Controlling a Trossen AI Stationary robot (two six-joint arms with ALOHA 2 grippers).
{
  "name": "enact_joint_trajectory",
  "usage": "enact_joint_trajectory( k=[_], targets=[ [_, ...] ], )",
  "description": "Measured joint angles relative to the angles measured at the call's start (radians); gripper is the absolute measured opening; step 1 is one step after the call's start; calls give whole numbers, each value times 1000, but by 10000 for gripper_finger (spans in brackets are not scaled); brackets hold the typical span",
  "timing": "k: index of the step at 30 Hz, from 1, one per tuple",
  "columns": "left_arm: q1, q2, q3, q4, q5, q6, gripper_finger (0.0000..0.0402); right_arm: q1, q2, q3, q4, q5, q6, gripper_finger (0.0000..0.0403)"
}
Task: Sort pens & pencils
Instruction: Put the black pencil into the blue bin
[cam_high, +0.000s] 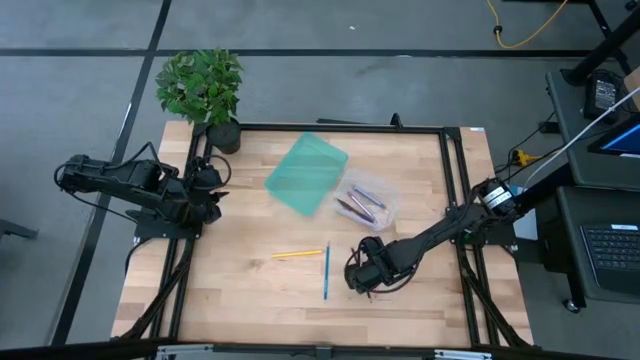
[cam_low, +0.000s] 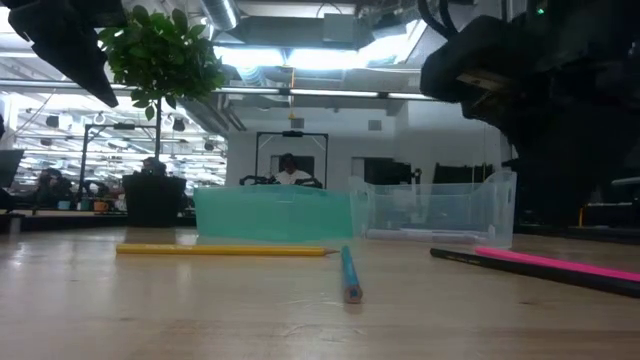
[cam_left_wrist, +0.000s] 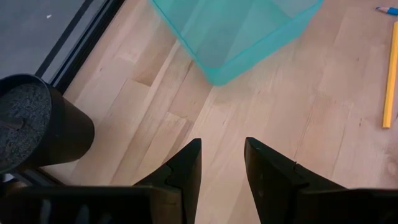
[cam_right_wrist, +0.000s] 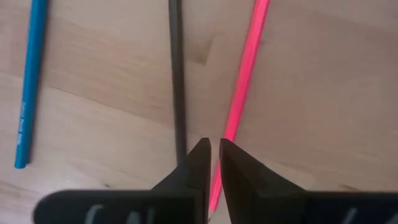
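Observation:
A yellow pencil (cam_high: 297, 254) and a blue one (cam_high: 326, 270) lie flat on the wooden table near its middle. To their right, a black pencil (cam_right_wrist: 177, 81) and a pink pencil (cam_right_wrist: 247, 74) lie side by side on the wood (cam_low: 560, 266). My right gripper (cam_right_wrist: 214, 152) points down just above them. Its fingers are shut to a thin slit over the pink pencil and hold nothing. My left gripper (cam_left_wrist: 222, 155) hovers open at the table's left edge beside the plant pot (cam_left_wrist: 37, 127), with nothing between its fingers.
A teal tray (cam_high: 305, 173) sits at the table's far middle. Next to it on the right is a clear tray (cam_high: 367, 203) holding several pens or pencils. A potted plant (cam_high: 205, 90) stands on the far left corner. Bare wood lies along the near edge.

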Motion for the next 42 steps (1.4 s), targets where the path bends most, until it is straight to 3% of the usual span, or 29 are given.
enact_joint_trajectory(
  k=[8,20,42],
  targets=[
    [0,0,0,0,-14,-1,115,8,-5,-106,143,-86,53,37],
    [0,0,0,0,-15,-3,115,16,1,-37,123,-2,37,37],
    [0,0,0,0,-15,1,115,19,1,-27,131,-48,93,37]
  ],
)
